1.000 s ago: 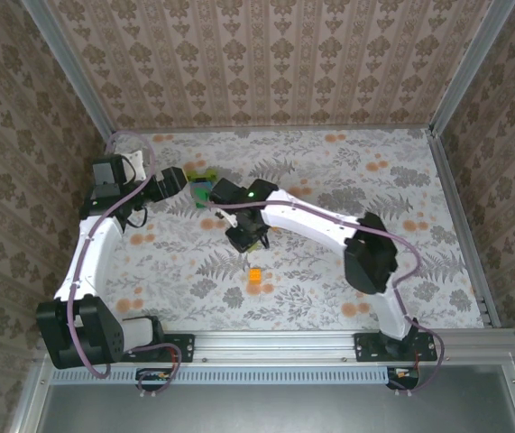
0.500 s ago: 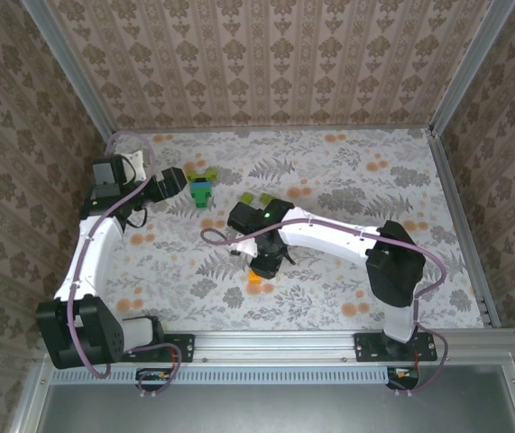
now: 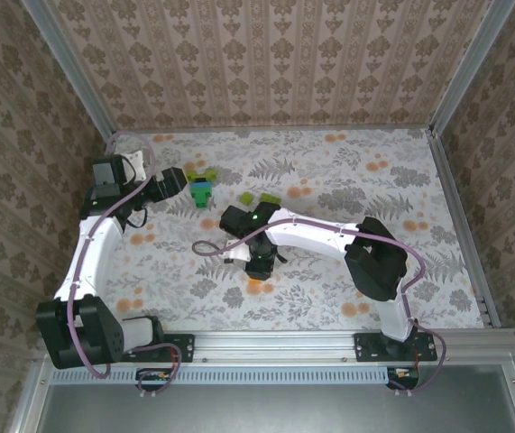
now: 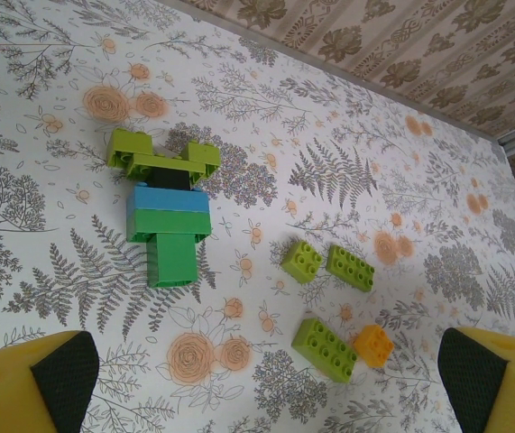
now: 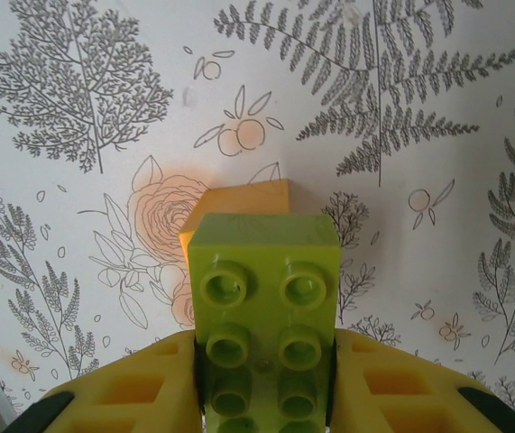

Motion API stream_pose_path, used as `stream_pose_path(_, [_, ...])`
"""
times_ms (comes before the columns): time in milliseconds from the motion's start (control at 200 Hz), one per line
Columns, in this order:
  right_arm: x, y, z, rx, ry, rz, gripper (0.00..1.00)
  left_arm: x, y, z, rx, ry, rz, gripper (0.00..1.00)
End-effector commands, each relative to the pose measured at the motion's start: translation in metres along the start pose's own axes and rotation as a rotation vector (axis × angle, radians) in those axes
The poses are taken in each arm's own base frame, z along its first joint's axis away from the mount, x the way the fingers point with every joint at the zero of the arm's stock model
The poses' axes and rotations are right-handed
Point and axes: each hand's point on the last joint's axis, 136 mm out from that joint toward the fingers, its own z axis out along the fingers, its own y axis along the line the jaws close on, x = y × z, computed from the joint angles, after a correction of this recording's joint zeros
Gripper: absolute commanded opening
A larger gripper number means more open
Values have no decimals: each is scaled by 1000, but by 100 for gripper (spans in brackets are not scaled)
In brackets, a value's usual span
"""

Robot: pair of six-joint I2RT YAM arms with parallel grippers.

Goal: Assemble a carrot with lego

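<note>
Two shifts inside a single second: first swinging the right gripper away from the blue-and-green build at the far left of the table, then bringing it toward the near edge and down over the loose orange brick. Now hanging directly above that orange brick and almost covering it in the overhead view. Clamping a lime-green brick between the yellow fingers, studs facing the wrist camera, with a corner of orange peeking out just past its far end. Judging this as the mating step: lining up lime on orange, probably pressing down next. Not possible to tell yet whether already touching or only hovering just above. Keeping the left gripper spread fully wide and holding nothing, parked just beside the blue-and-green build and unmoved throughout. Leaving that build lying flat exactly where it was; in the left wrist view, showing a lime crosspiece at the top, a blue layer under it, and a green stem below, with no orange showing on it. Leaving two more lime bricks loose to its right, well apart from it. Meaning for the task: only starting on the orange part, with that part not yet joined to the green top.
</note>
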Motion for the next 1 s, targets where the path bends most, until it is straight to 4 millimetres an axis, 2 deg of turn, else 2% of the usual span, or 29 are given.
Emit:
stream_pose_path(0, [-4,8,6,-61,-12,-51,33,-8,-3,-4,14,-16,14,100])
stream_pose_path(165, [-3,11,7,-101,-26,-64,33,-9,-4,-4,18,-17,16,100])
stream_pose_path(360, [-2,3,9,-116,-11,-60,33,-9,-4,-4,21,-18,16,100])
stream_pose_path(535, [-2,1,18,-140,22,-60,33,-9,-4,-4,20,-18,19,100])
stream_pose_path(995, [12,12,42,-220,125,-31,32,-8,-3,-4,21,-17,15,100])
